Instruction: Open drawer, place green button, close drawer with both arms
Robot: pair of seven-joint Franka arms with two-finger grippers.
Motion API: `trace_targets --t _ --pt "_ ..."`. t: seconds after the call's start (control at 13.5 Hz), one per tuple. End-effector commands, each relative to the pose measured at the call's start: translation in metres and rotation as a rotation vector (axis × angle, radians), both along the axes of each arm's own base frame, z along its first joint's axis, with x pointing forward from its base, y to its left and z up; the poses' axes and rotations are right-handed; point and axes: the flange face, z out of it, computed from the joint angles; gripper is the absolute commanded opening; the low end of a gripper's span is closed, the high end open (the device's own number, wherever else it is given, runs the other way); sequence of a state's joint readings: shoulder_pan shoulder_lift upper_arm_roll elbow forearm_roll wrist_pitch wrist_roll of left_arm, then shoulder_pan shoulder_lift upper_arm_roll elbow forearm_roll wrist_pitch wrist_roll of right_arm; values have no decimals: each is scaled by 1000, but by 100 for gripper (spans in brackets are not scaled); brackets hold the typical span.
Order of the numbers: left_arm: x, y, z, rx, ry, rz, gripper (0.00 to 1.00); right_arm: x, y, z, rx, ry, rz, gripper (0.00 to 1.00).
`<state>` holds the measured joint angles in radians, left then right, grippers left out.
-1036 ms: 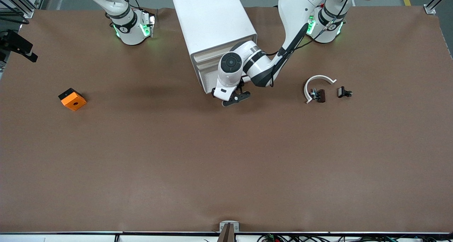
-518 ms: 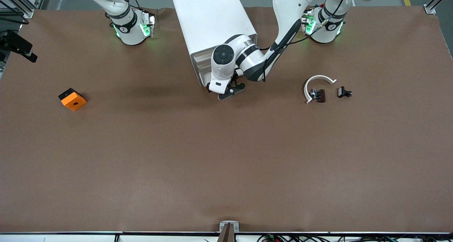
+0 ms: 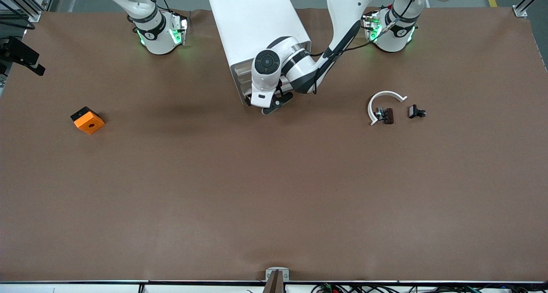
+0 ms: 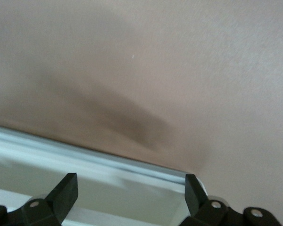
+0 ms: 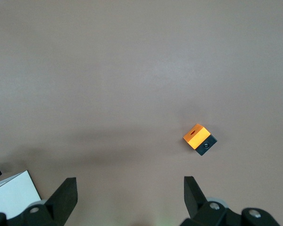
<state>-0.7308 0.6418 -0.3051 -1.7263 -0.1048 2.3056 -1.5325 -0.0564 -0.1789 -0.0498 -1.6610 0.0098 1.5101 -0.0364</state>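
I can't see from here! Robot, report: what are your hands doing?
Left gripper open at the cabinet front, drawers shut. Right gripper open, waiting up high. No button seen. Orange block lies apart.

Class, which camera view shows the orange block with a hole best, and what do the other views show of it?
The right wrist view shows the orange block best: its hole and black underside are plain, beyond the open right end effector fingers. The front view shows it small, toward the right arm's end of the table. The left wrist view misses it.

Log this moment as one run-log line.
phase: pushing drawer shut | left end effector: open, at cabinet front | right end effector: open, waiting | drawers: shut | button: not visible
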Motion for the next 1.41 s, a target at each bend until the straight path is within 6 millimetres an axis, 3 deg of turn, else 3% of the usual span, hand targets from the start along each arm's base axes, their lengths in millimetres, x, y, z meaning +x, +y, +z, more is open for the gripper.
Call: trace_targets --t 0.0,0.44,0.67,1.04,1.33 --pt "-11 -9 -1 1 30 37 100 -1 -1 3 -3 -4 10 100" --pt "-11 -9 -1 -1 46 64 100 -1 -1 2 -2 -3 10 100" --pt "9 -6 9 -16 17 81 100 -1 -1 2 -2 -3 10 100" --pt "77 23 35 -31 -76 142 100 -1 -1 2 -2 -1 10 100" --pt "139 76 41 -36 -126 139 100 -1 0 1 -1 6 11 100"
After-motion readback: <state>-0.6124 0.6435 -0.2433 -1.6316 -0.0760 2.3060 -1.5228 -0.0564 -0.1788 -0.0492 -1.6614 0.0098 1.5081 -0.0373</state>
